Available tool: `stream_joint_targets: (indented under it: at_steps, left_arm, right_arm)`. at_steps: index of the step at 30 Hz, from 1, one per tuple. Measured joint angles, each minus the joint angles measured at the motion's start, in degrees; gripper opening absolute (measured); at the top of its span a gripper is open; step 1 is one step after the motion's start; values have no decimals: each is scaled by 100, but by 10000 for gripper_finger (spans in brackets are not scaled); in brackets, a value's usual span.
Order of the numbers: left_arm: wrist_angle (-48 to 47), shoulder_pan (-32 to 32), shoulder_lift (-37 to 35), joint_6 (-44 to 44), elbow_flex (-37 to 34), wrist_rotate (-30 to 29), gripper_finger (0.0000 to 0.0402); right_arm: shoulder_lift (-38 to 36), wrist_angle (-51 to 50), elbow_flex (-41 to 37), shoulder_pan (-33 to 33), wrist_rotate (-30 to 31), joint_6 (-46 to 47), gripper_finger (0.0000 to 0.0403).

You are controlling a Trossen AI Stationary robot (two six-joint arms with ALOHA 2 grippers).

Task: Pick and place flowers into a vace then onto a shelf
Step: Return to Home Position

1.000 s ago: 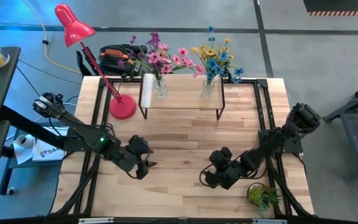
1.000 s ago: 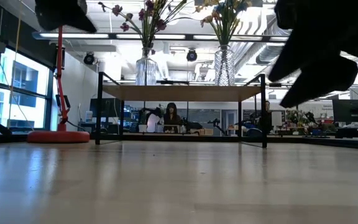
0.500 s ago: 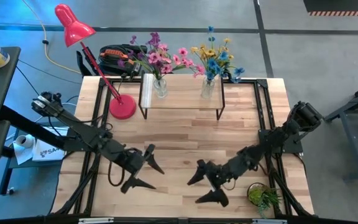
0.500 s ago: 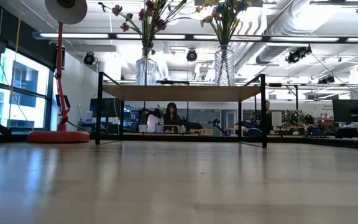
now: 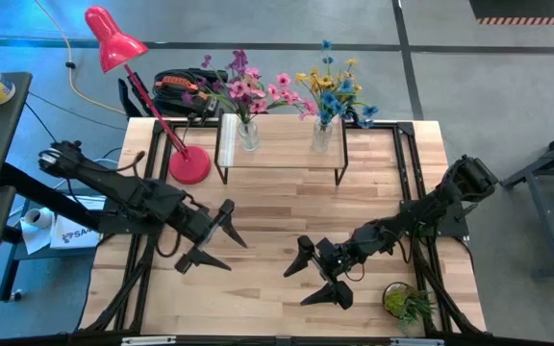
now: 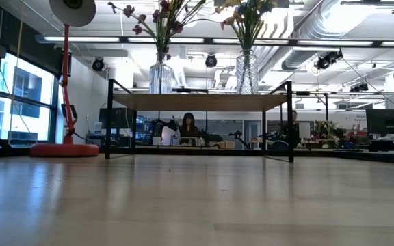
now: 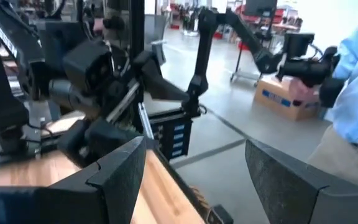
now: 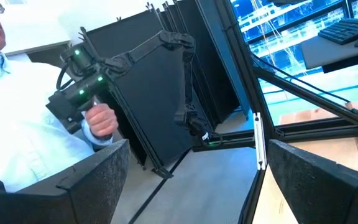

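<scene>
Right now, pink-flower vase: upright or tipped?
Upright. In the low view the pink-flower vase stands straight on the shelf, its base flat on the plank.

The wooden table [image 5: 277, 216] carries the shelf [image 5: 282, 154] at 12 o'clock, a red lamp base [image 5: 189, 167] at 10 and a potted plant [image 5: 410, 305] at 5. On the shelf stand a pink-flower vase [image 5: 248, 135] and a blue-flower vase [image 5: 322, 136].

You have 1 red desk lamp [image 5: 112, 40] standing at the far left corner of the table [image 5: 277, 207] and 1 small potted plant [image 5: 409, 303] at its near right corner. Beyond it, a person in a light blue shirt [image 8: 23, 134] grips a dark handle [image 8: 79, 93].
</scene>
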Motion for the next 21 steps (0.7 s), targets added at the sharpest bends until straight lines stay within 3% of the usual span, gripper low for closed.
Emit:
stream_joint_targets:
  at_steps: [7,11,15,19,21]
  left_arm:
    - [-804,-8,-526,153,2,-32,310]
    - [-859,52,-1127,368,-198,-101,310]
    - [-651,469,-1926,180,-987,-33,310]
    - [545,881,-2686,79,-2198,789,310]
    - [838,1000,-3051,-179,-2762,884,310]
  right_arm:
    - [-14,6,-2,-73,40,8,369]
    - [-147,-87,-7,-301,-285,201,369]
    - [-418,-366,-7,-645,-610,238,369]
    - [-817,-1147,-7,-953,-558,164,369]
    - [-1055,-1643,-7,-1028,-550,87,369]
